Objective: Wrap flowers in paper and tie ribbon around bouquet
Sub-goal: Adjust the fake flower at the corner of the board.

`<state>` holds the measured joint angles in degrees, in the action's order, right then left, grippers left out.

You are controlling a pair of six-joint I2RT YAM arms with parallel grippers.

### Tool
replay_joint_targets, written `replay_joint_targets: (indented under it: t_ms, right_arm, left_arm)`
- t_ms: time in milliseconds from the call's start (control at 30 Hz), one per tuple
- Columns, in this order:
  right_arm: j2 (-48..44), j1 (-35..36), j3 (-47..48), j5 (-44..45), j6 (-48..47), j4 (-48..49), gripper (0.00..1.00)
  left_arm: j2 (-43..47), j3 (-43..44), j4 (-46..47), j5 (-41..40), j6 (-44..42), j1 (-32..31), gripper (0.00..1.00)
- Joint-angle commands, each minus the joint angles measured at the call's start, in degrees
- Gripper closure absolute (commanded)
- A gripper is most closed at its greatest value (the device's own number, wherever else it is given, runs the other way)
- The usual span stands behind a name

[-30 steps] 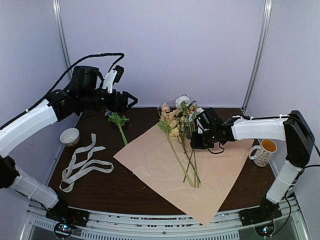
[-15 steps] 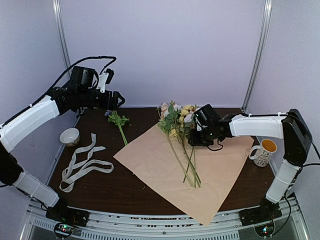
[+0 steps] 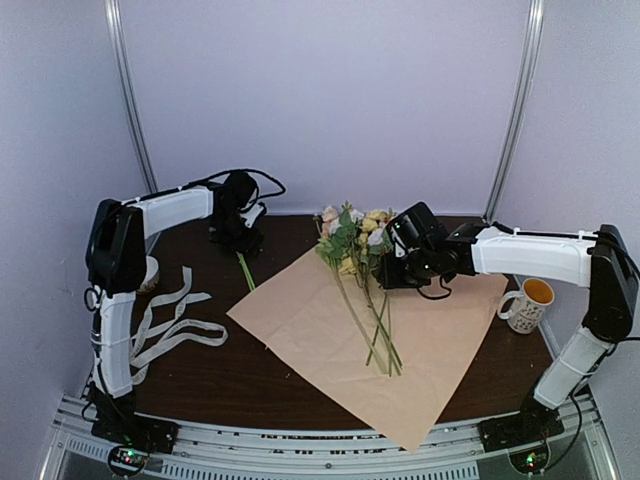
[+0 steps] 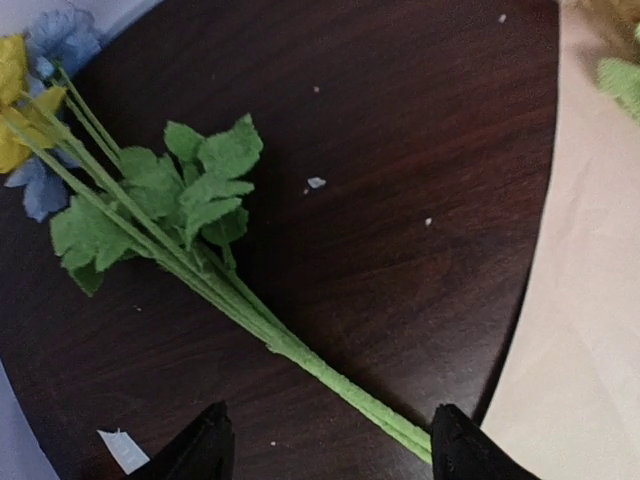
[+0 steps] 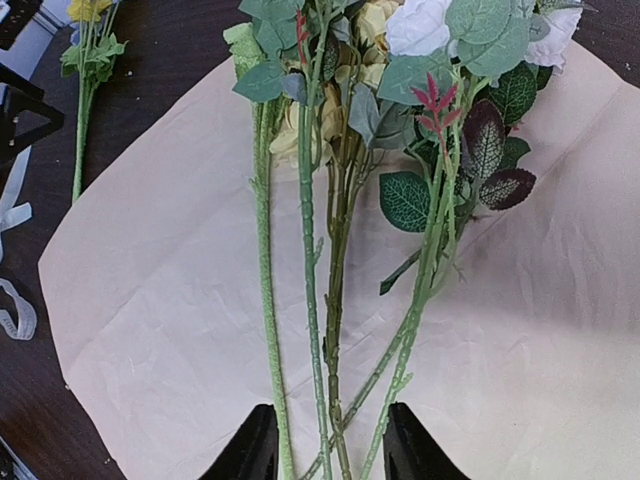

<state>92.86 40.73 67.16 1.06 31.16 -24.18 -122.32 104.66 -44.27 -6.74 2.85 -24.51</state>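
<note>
The flowers [image 3: 357, 243] lie on the tan paper [image 3: 440, 350], blooms toward the back and stems [image 5: 336, 250] running toward the front. My right gripper [image 3: 388, 278] hovers low over them, open. Several stems lie below its fingertips [image 5: 252, 447], on the paper [image 5: 150, 300]. A separate sprig [image 3: 244, 265] with yellow and blue blooms lies on the dark table at the back left. My left gripper [image 3: 241, 240] is just over it, open. The sprig's green stem [image 4: 300, 350] runs below its wide-apart fingertips [image 4: 205, 452]. The cream ribbon [image 3: 165, 330] lies looped at the left.
A white mug [image 3: 527, 303] stands at the right, beside the paper's corner. The paper's edge [image 4: 590, 300] lies close to the right of the left gripper. Ribbon loops [image 5: 12, 210] show at the left edge of the right wrist view. Purple walls close in the back.
The right gripper has opened and let the flowers settle on the paper. The left arm swung down from high at the left to the loose sprig at the back.
</note>
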Motion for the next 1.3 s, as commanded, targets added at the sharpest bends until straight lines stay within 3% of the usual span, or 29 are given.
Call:
replay_joint_targets:
  t_ms: [0, 133, 300, 667, 867, 1000, 1267]
  right_arm:
    - [-1.94, 0.55, 0.01, 2.59, -1.36, -2.10, 0.62]
    - [-2.82, 0.58, -1.43, 3.06, -1.28, -1.71, 0.62]
    - [-3.07, 0.58, -2.11, 3.20, -1.17, -1.43, 0.62]
    - [-3.30, 0.58, -2.18, 2.95, -1.58, -1.14, 0.62]
    - [-3.34, 0.65, -2.83, 2.53, -1.61, -1.01, 0.62]
    - [-3.90, 0.62, -3.44, 2.84, -1.58, -0.97, 0.62]
    - [-3.56, 0.58, -3.56, 2.45, -1.26, -0.49, 0.62]
  left_arm:
    - [-7.51, 7.57, -6.49, -3.50, -3.32, 0.71, 0.29]
    - [-12.22, 9.42, -8.26, -5.58, -4.12, 0.69, 0.29]
    - [-12.18, 4.71, -7.94, -5.05, -3.02, 2.52, 0.29]
    - [0.00, -13.55, -1.24, -0.15, 1.49, 9.74, 0.33]
    - [3.43, -16.03, 1.08, 4.07, 2.11, 9.83, 0.50]
    - [6.68, -18.52, 4.63, 5.32, 1.76, 9.85, 0.52]
    - [5.55, -18.75, 6.22, 7.55, 1.17, 9.84, 0.69]
